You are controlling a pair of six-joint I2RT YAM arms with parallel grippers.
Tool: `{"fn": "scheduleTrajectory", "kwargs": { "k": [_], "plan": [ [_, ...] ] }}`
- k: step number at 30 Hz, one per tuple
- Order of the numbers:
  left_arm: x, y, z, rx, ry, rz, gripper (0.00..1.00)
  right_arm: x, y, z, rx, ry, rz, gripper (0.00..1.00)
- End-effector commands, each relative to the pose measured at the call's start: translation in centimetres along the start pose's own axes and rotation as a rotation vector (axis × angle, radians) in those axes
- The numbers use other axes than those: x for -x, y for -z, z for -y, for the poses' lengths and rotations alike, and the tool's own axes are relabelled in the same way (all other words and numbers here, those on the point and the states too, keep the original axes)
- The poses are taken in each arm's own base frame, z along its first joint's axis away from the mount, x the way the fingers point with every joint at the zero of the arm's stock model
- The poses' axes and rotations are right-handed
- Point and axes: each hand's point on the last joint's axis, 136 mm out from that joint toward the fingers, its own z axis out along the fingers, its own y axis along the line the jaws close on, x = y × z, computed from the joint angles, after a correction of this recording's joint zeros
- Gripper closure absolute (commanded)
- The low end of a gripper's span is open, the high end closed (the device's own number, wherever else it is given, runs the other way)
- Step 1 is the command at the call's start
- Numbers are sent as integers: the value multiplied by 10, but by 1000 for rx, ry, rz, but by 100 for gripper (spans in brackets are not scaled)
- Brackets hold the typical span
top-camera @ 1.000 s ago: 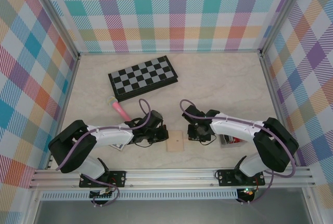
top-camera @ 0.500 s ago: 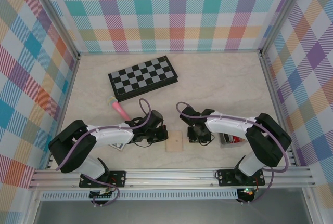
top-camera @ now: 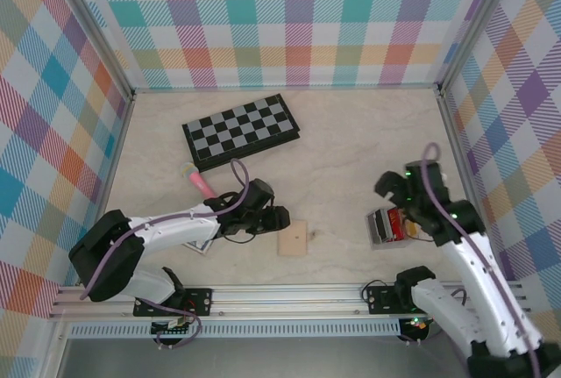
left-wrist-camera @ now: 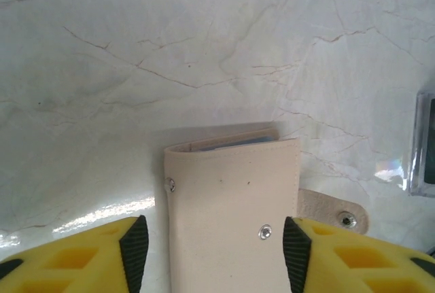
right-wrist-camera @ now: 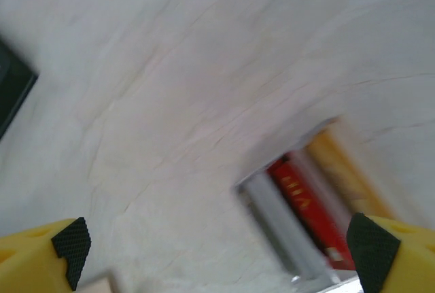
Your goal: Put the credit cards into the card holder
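The clear-grey card box (top-camera: 377, 229) sat near the counter's (top-camera: 351, 141) right edge, toward the front. A red card (right-wrist-camera: 307, 213) and a gold-orange card (right-wrist-camera: 343, 174) stood upright in its slots. The right tool (right-wrist-camera: 221, 245) hung spread wide nearby. The left tool (left-wrist-camera: 215, 252) was spread astride the tan wallet (left-wrist-camera: 231, 191).

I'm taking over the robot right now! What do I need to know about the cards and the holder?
Left gripper: open, one finger on each side of the tan wallet (the holder), which lies flat on the table and is not clamped.
Right gripper: open, empty, raised near the clear card box.
Card box: on the table's right side, with a red card and a gold-orange card in its slots.
Done: neither of those two cards yet.
Left: a bluish card edge peeks from the wallet's top; the right gripper probably moves the card box toward it next.
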Motion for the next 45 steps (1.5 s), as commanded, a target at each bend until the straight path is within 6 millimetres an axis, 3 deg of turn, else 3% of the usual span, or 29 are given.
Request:
{"fn": "scheduleTrajectory", "kwargs": {
  "k": [1, 8, 11, 14, 27, 45],
  "plan": [
    [4, 10, 7, 5, -32, 17, 39, -10, -5, 34, -50, -63, -104, 0],
    [6, 18, 11, 0, -51, 22, 33, -14, -43, 61, 82, -473, -224, 0],
    [8, 22, 11, 0, -54, 32, 32, -27, -56, 73, 69, -574, -246, 0],
    [9, 25, 11, 2, -55, 41, 30, -34, -64, 72, 107, -615, -260, 0],
    [11, 17, 17, 0, -63, 23, 28, -29, -71, 25, 427, -626, -330, 0],
    [15, 17, 34, -42, -47, 9, 27, -62, -103, -44, 476, -484, -496, 0]
  ]
}}
